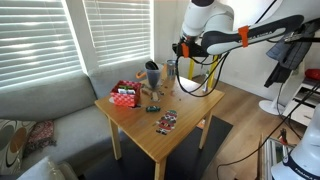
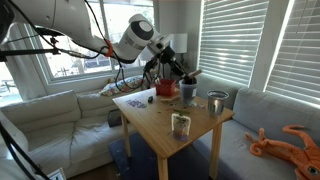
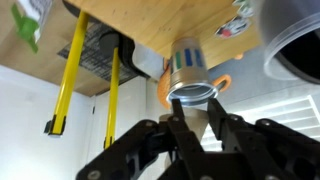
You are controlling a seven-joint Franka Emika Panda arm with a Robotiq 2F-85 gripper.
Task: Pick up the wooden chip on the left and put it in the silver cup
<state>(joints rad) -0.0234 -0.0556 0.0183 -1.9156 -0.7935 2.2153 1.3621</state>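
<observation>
The silver cup (image 1: 172, 68) stands at the far side of the wooden table (image 1: 190, 110), next to a dark cup (image 1: 152, 72). It also shows in an exterior view (image 2: 215, 102). The wrist view, upside down, looks into its open rim (image 3: 190, 92). My gripper (image 3: 190, 125) hangs above the dark cup. It shows in both exterior views (image 1: 183, 48) (image 2: 178, 68). Its fingers are closed to a narrow gap on a pale beige piece, the wooden chip (image 3: 178, 122), mostly hidden by the fingers.
A red box (image 1: 125, 95) stands at one table end, small items (image 1: 150, 105) lie mid-table, and a flat packet (image 1: 166, 122) lies near the front edge. A thin packet (image 2: 180, 124) stands near the table edge. A grey sofa (image 1: 50, 110) borders the table.
</observation>
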